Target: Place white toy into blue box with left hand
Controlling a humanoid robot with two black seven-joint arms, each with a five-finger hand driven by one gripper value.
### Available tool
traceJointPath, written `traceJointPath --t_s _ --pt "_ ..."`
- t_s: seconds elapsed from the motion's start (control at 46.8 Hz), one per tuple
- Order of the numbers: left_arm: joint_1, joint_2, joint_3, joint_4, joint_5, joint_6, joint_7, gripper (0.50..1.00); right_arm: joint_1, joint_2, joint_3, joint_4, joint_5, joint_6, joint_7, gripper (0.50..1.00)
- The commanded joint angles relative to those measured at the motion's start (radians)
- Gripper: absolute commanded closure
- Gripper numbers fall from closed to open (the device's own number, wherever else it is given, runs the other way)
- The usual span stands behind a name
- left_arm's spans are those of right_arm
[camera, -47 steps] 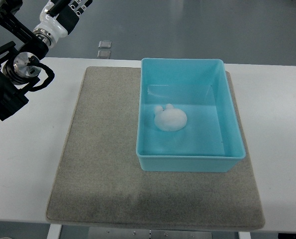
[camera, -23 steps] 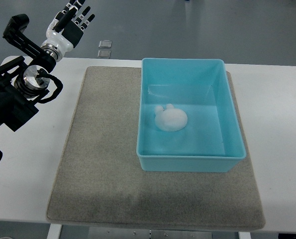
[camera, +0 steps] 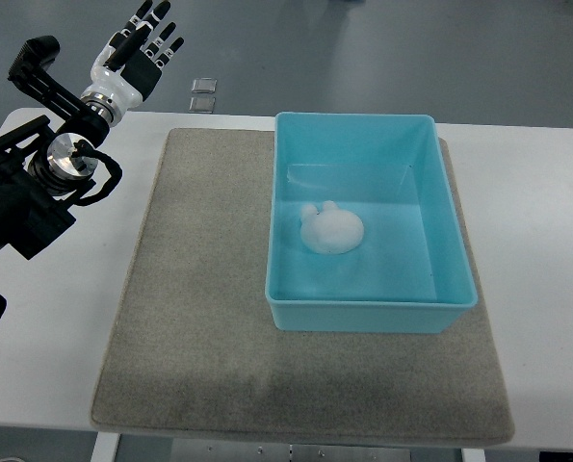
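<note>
White toy point(camera: 330, 230) inside blue box point(camera: 368, 318), left robot hand point(camera: 140, 50) empty, fingers spread

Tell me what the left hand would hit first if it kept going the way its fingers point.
Probably nothing: the left hand, open and empty, points up-right past the table's far edge, over grey floor. Depth from one view is uncertain.

A white table point(camera: 546, 221) carries one grey felt mat point(camera: 199, 318) — laid flat, the blue box point(camera: 368, 318) resting on it.
</note>
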Motion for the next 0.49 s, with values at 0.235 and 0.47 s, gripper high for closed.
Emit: traceJointPath --t_s 0.235,0.47 --pt "-0.009 -0.001 0.0 0.035 0.0 -0.01 0.0 0.508 0.0 0.0 0.0 0.0 0.0 0.0 0.0 0.564" --pt "-0.008 0.0 0.0 0.037 0.009 -0.01 0.0 0.51 0.0 0.0 0.0 -0.001 0.0 0.0 0.0 0.564"
